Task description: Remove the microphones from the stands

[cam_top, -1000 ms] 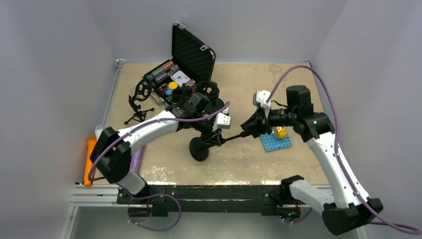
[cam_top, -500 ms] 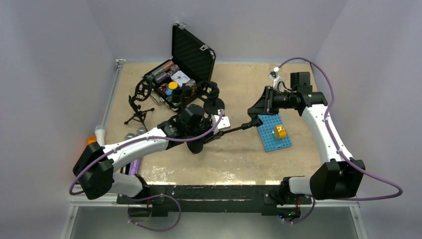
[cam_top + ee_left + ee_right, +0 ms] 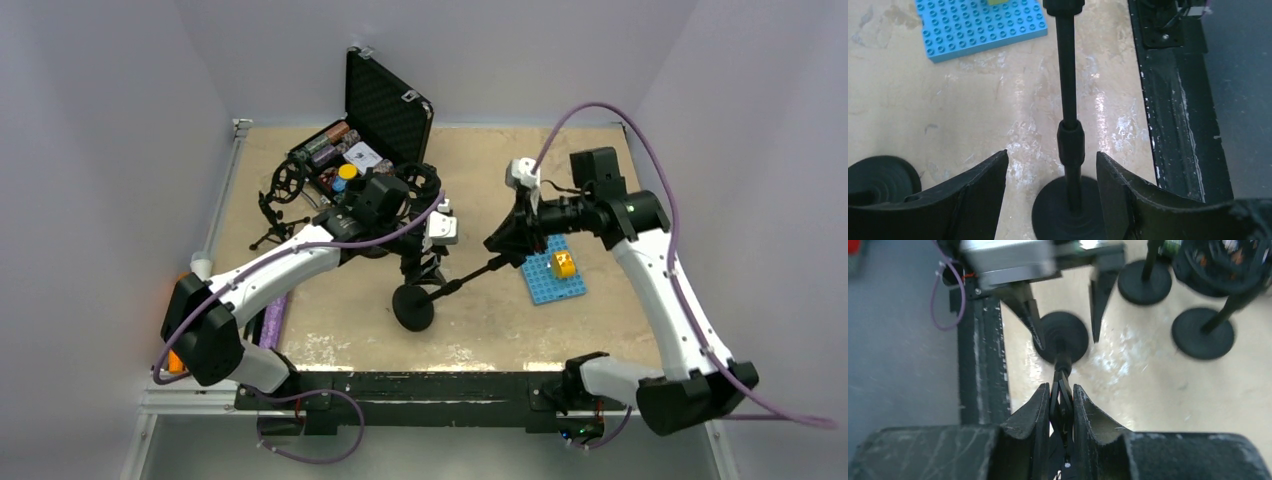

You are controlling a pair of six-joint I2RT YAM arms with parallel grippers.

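Observation:
A black microphone stand lies tilted over the table, its round base point(image 3: 413, 307) near the front and its pole point(image 3: 465, 280) running up and right. My right gripper point(image 3: 505, 246) is shut on the black wiry mount point(image 3: 1062, 405) at the pole's top end. I cannot make out a microphone apart from that mount. My left gripper point(image 3: 428, 268) is open, its fingers either side of the lower pole point(image 3: 1069, 142) just above the base point(image 3: 1068, 212), not touching it. It also shows in the right wrist view point(image 3: 1068, 325).
An open black case point(image 3: 385, 110) with small items stands at the back. Other black stands point(image 3: 280, 205) point(image 3: 428, 200) are near it; their bases point(image 3: 1144, 281) point(image 3: 1202, 333) show in the right wrist view. A blue baseplate point(image 3: 545, 282) with a yellow brick point(image 3: 564, 264) lies right. The black front rail point(image 3: 1168, 100) is close.
The stand's base has shifted toward the front right. My left gripper has opened and risen a little over the lower pole. My right gripper has barely moved, still holding the stand's top.

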